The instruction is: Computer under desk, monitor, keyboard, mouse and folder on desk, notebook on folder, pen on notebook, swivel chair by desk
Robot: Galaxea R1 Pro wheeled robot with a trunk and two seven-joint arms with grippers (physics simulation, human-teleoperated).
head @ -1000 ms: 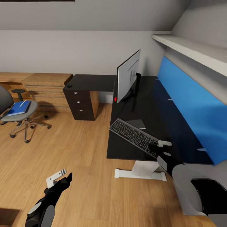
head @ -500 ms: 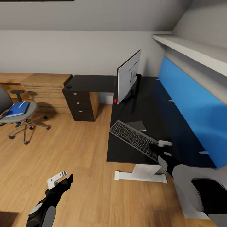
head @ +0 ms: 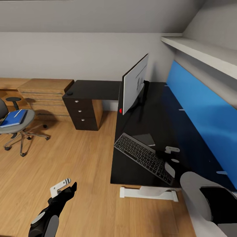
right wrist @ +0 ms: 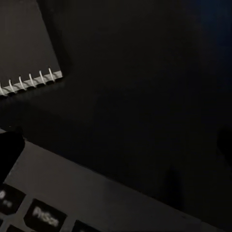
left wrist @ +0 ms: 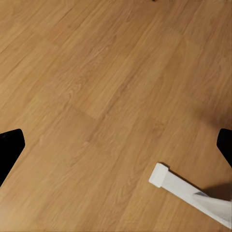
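My right hand hangs open just over the keyboard at the desk's near edge, notebook just behind it. Left hand open over the floor. Folder sits on the swivel chair, far left.

The right tool hangs over the table, at the near end of the keyboard. Just beyond that tool, touching the keyboard's far edge, lies the notebook. Farther ahead stands the monitor on the table. The left tool hovers over the floor, well apart from the table to its right. Far ahead and to its left stands the swivel chair, with the folder on its seat and the pen on the folder.
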